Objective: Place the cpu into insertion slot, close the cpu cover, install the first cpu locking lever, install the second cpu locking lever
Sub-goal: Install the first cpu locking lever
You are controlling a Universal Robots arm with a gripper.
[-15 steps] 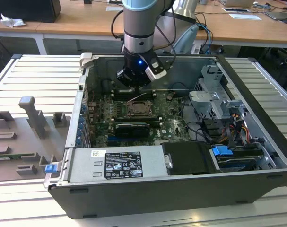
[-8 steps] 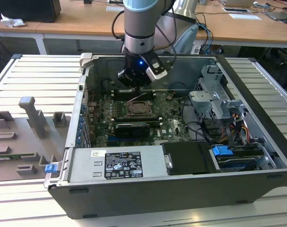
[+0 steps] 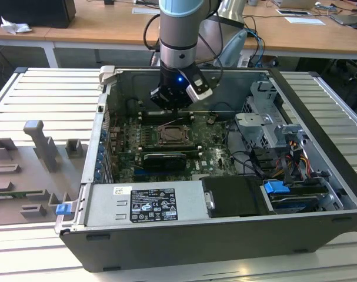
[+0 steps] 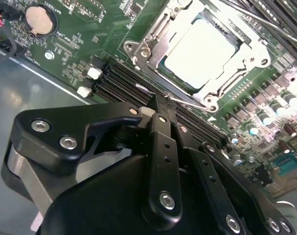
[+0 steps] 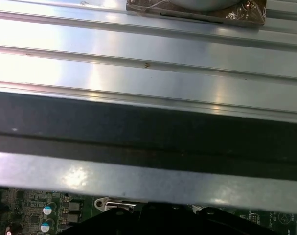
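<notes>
In the second wrist view the cpu [image 4: 199,49] lies flat in its socket on the green motherboard, pale top showing through the window of the cpu cover [image 4: 153,41]. The cover is down over it. A thin wire locking lever [image 4: 187,101] runs along the socket edge nearest my gripper [image 4: 158,104]. The black fingers are shut, with their tips at that lever's end; I cannot tell if they touch it. A second thin lever [image 4: 265,24] crosses beyond the socket. In the exterior view the gripper [image 3: 175,108] hangs just behind the socket [image 3: 172,136], inside the open computer case.
Memory slots [image 4: 119,81] with white clips and a coin battery [image 4: 40,18] lie near the socket. The case holds a power supply [image 3: 146,204], a drive cage [image 3: 266,111] and cables [image 3: 296,158]. A grey fixture tray [image 3: 31,170] sits at the exterior view's left.
</notes>
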